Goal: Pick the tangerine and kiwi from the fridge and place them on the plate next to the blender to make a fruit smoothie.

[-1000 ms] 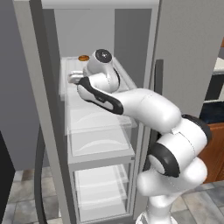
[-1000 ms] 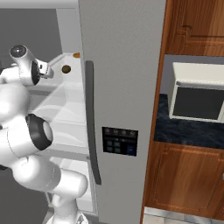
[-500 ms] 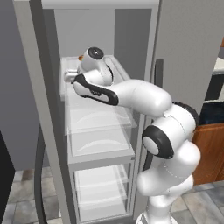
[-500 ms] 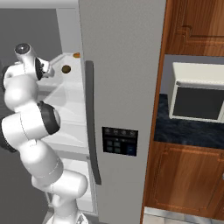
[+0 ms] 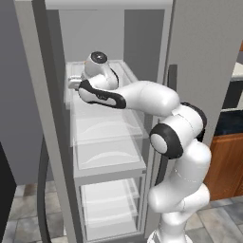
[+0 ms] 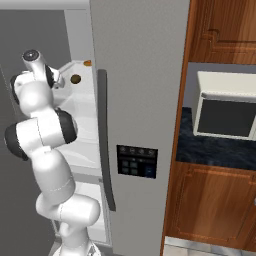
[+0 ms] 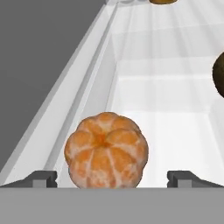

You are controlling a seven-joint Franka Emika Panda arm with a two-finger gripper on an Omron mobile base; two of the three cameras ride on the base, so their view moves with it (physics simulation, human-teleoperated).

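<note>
1. While the small, round, segmented orange tangerine (image 7: 106, 151) sits on the clear glass upper shelf (image 7: 175, 131) of the tall silver-grey fridge (image 6: 140, 100), it lies between the fully spread jaws of the dark two-finger gripper (image 7: 111, 178).
2. Closing well, I judge, means sliding forward until the fingertips (image 7: 41, 178) flank its widest part.
3. The dark olive-brown kiwi (image 7: 218, 74) lies beyond it.
4. Compared with a second ago, the white arm (image 5: 142, 97) reaches deeper over the shelf.

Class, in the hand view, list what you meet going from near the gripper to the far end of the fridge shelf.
Tangerine → kiwi at the right edge → an orange fruit at the top edge.
</note>
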